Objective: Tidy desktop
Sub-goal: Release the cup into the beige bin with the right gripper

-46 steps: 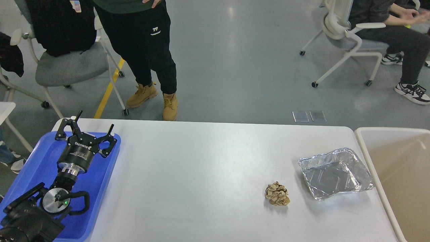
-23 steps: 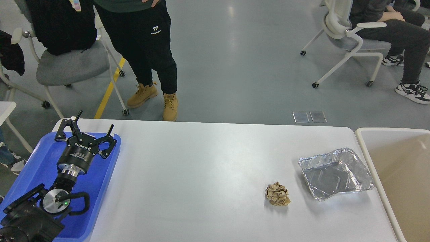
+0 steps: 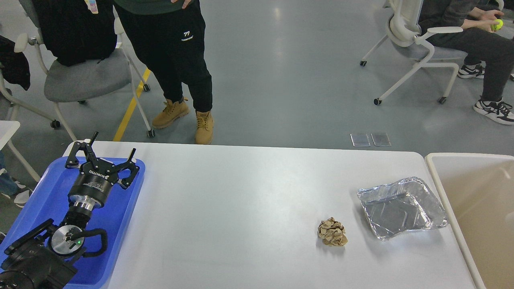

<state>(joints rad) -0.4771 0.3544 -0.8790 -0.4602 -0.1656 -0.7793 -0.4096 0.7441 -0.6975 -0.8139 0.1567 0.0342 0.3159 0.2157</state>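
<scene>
The white desktop [image 3: 241, 208] fills the lower part of the head view. A crumpled ball of brown paper [image 3: 332, 232] lies on it at the right of middle. An empty, dented foil tray [image 3: 401, 207] sits just right of the paper. My left gripper [image 3: 113, 146] is open and empty, its fingers spread over the far end of the blue tray [image 3: 44, 196] at the left. My right arm and gripper are out of view.
A beige tub [image 3: 470, 200] stands against the desktop's right edge. Beyond the far edge a person in tan boots [image 3: 188, 116] stands, with a grey chair [image 3: 80, 76] at the left and a seated person on a white chair [image 3: 417, 44] at the right.
</scene>
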